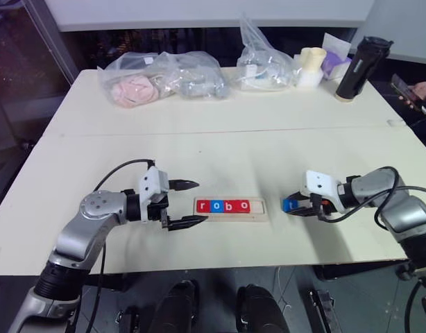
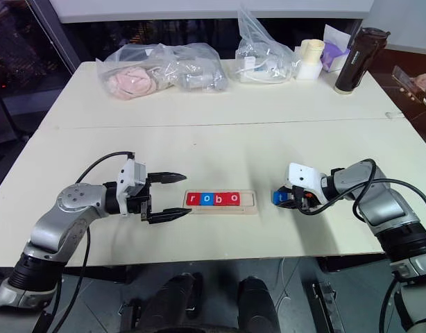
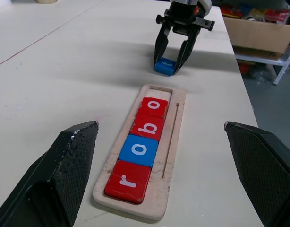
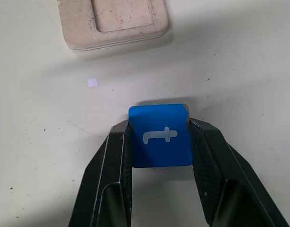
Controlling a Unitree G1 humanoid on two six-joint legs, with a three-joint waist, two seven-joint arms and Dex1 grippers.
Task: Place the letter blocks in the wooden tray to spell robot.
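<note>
Left gripper (image 1: 187,203): released, jaws spread wide, just beside the wooden tray's (image 1: 230,216) left end.
Wooden tray: near the bench's (image 1: 220,149) front edge; holds red r (image 3: 127,180), blue o (image 3: 139,150), red b (image 3: 148,126), red o (image 3: 154,106) (last slot bare).
Bare bench: between tray and blue t block (image 4: 160,135).
Right gripper (image 4: 159,144): clenched on the t block, right of the tray.
Right wrist view: the letter t, clearer than from the head.
</note>
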